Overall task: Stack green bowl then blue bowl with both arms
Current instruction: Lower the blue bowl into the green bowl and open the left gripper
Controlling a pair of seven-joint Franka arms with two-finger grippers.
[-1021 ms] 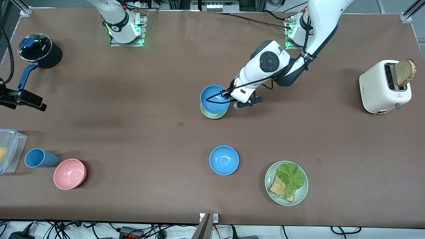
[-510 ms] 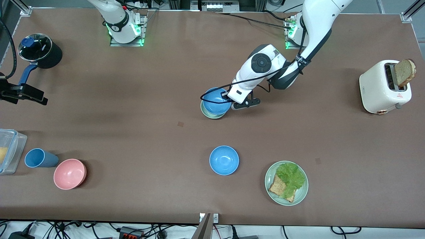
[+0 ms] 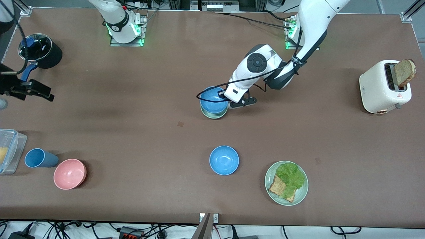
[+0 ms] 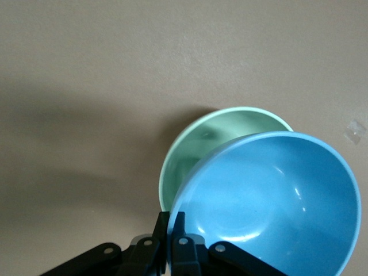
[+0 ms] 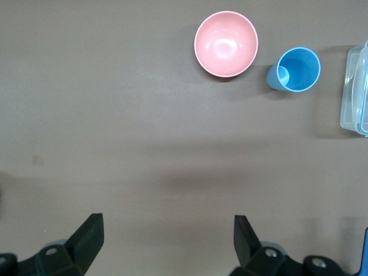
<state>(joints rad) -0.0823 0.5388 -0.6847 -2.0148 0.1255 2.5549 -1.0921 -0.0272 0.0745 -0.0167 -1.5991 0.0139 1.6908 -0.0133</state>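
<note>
The pale green bowl (image 3: 214, 116) (image 4: 192, 155) sits on the table's middle, mostly covered from above. A blue bowl (image 3: 213, 101) (image 4: 270, 201) hangs tilted over it, slightly off centre. My left gripper (image 3: 227, 97) (image 4: 172, 221) is shut on this bowl's rim, one finger inside and one outside. Whether the two bowls touch, I cannot tell. A second blue bowl (image 3: 224, 160) rests alone nearer the front camera. My right gripper (image 3: 35, 90) (image 5: 167, 224) is open and holds nothing, over the right arm's end of the table.
A pink bowl (image 3: 69, 173) (image 5: 226, 43), a blue cup (image 3: 38, 158) (image 5: 298, 69) and a clear box (image 3: 8, 151) (image 5: 356, 92) stand at the right arm's end. A black pot (image 3: 40, 51) is there too. A lettuce-and-toast plate (image 3: 300, 196) and a toaster (image 3: 382, 88) are at the left arm's end.
The left gripper has shifted the blue bowl a little and settled it closer over the green bowl. The right gripper has drifted toward the pot.
</note>
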